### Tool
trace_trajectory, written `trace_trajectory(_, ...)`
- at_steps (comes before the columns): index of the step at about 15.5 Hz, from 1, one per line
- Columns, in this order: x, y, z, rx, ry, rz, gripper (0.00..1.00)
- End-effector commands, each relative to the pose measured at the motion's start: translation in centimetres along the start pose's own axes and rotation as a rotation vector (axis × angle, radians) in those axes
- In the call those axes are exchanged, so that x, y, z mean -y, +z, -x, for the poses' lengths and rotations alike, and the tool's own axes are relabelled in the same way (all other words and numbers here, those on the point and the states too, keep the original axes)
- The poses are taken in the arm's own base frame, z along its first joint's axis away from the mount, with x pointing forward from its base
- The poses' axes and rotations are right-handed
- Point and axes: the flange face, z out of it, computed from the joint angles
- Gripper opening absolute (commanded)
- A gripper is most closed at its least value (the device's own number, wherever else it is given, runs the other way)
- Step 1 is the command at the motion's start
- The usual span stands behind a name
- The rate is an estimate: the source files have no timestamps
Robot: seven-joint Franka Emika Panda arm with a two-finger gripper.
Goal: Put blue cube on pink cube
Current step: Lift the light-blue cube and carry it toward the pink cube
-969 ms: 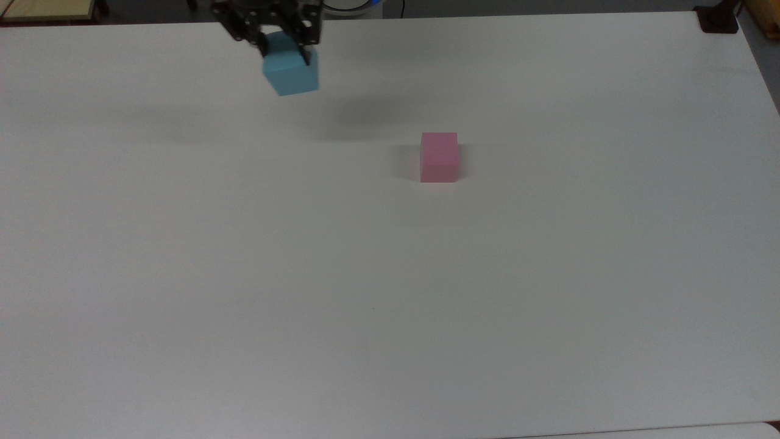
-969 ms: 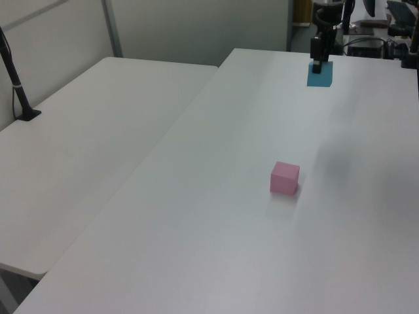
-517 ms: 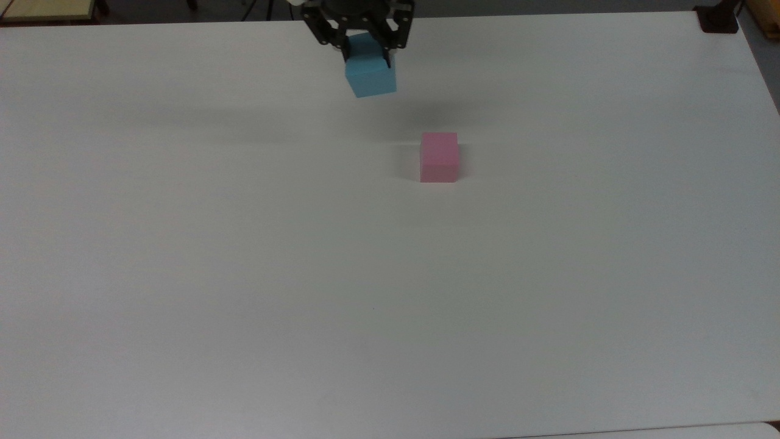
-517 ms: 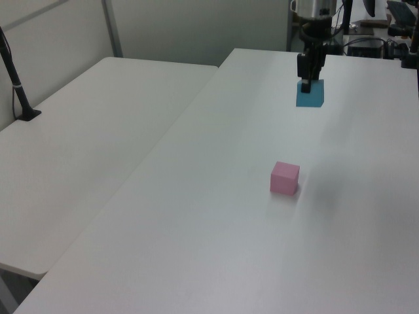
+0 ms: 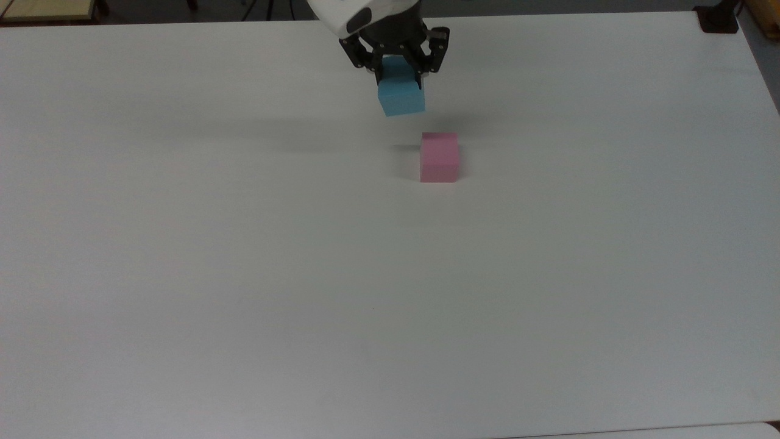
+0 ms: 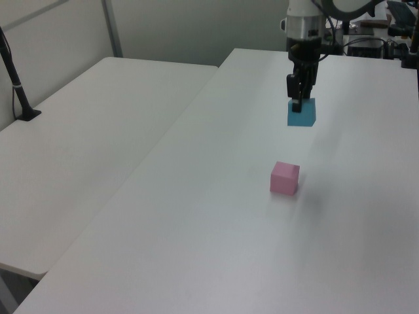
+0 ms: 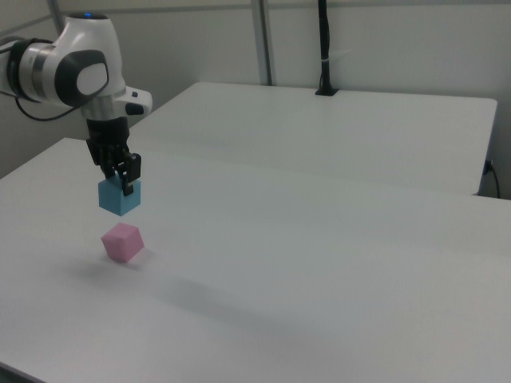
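My gripper is shut on the blue cube and holds it in the air above the white table. The pink cube rests on the table. In the top view the blue cube hangs up and to the left of the pink cube. In the right view it hangs just above the pink cube, with a small gap between them.
A second white table adjoins the work table. A black pole stands clamped at its far edge. A dark clamp sits at the top view's upper right corner.
The gripper has carried the blue cube to the top view's right and downward, from far to the pink cube's left to close beside it. The pink cube has not moved.
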Motion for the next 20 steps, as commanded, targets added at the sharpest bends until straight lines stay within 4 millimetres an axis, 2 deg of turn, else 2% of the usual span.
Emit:
trace_trajectory(1, 1.4, 2.1, -0.3, 0.001, 0.007, 0.007, 0.46)
trace_trajectory(5, 1.3, 1.8, -0.5, -0.012, -0.001, 0.025, 0.46)
trace_trajectory(8, 1.2, 0.8, -0.7, -0.069, -0.05, 0.106, 0.46)
trace_trajectory(12, 0.9, -3.7, -1.6, -0.164, -0.103, 0.149, 0.46)
trace_trajectory(14, 0.9, -5.2, -1.8, -0.193, -0.102, 0.158, 0.46)
trace_trajectory(17, 1.9, -5.3, -1.4, -0.19, -0.043, 0.152, 0.46)
trace_trajectory(20, 3.7, -4.4, -0.6, -0.186, 0.031, 0.142, 0.43)
